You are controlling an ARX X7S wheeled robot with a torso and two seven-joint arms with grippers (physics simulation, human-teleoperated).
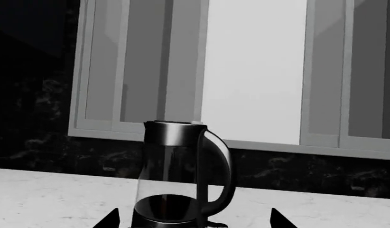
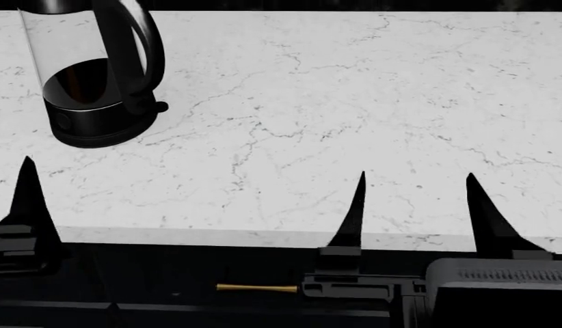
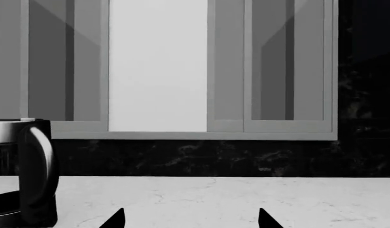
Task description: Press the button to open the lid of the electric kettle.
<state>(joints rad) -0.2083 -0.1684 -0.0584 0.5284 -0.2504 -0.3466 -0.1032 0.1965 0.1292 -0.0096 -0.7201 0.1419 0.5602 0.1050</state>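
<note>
The electric kettle (image 2: 94, 75) stands on the white marble counter at the far left of the head view, which cuts off its top. In the left wrist view the kettle (image 1: 182, 175) is straight ahead, handle (image 1: 221, 171) to one side. The lid (image 1: 172, 123) shows edge-on inside the black collar. A small whitish spot, the button (image 1: 196, 122), sits at its handle end. My left gripper (image 1: 195, 221) is open and empty, short of the kettle's base. My right gripper (image 2: 413, 205) is open and empty over the counter's front edge, well right of the kettle (image 3: 21, 171).
The marble counter (image 2: 336, 102) runs wide to the right of the kettle. Behind it are a dark backsplash (image 3: 201, 159) and pale panelled window frames (image 1: 252, 71). A brass drawer handle (image 2: 256, 288) and my right gripper's grey body show below the counter's front edge.
</note>
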